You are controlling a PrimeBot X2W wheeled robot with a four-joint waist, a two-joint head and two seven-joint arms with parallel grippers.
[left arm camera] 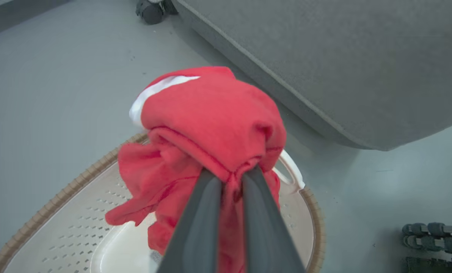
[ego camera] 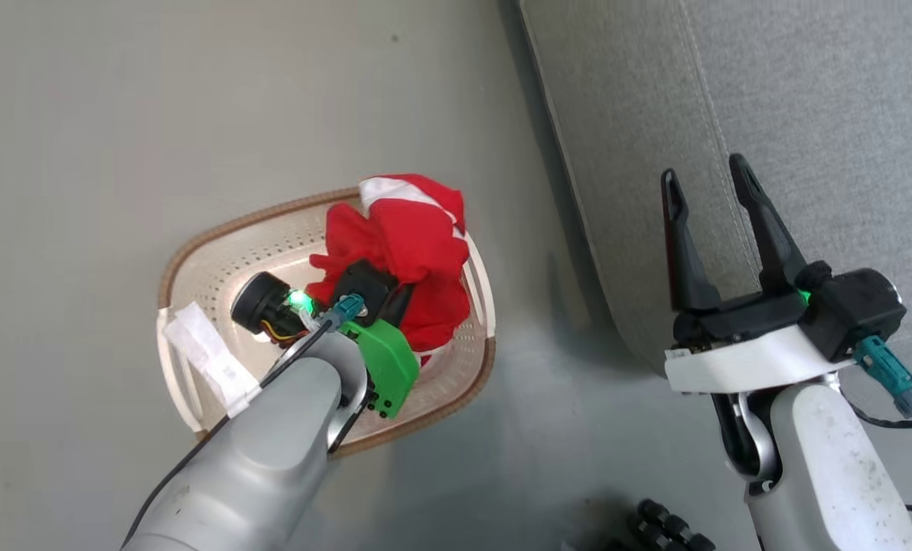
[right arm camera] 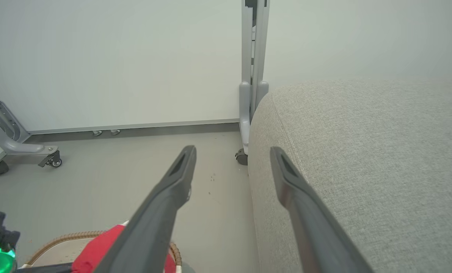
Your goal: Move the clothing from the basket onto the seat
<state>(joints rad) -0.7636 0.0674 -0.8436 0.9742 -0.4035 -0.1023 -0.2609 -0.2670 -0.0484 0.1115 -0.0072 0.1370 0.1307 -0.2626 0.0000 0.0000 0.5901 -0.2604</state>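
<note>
The left forearm [ego camera: 272, 436] runs in from seven o'clock and reaches toward one o'clock, green wrist bracket [ego camera: 383, 363] tipped down. The left gripper [left arm camera: 232, 175] is pinched tight, its two dark fingers [left arm camera: 199, 220] nearly together on a bunch of the red garment [left arm camera: 211, 113]. Over at four o'clock the right forearm [ego camera: 831, 459] stands upright, right gripper [ego camera: 705, 174] spread wide and empty, tips pointing to twelve.

We see soft matt red clothing [left arm camera: 211, 121], a perforated glossy plastic basket [ego camera: 219, 252], a coarse woven seat [ego camera: 808, 92]
</note>
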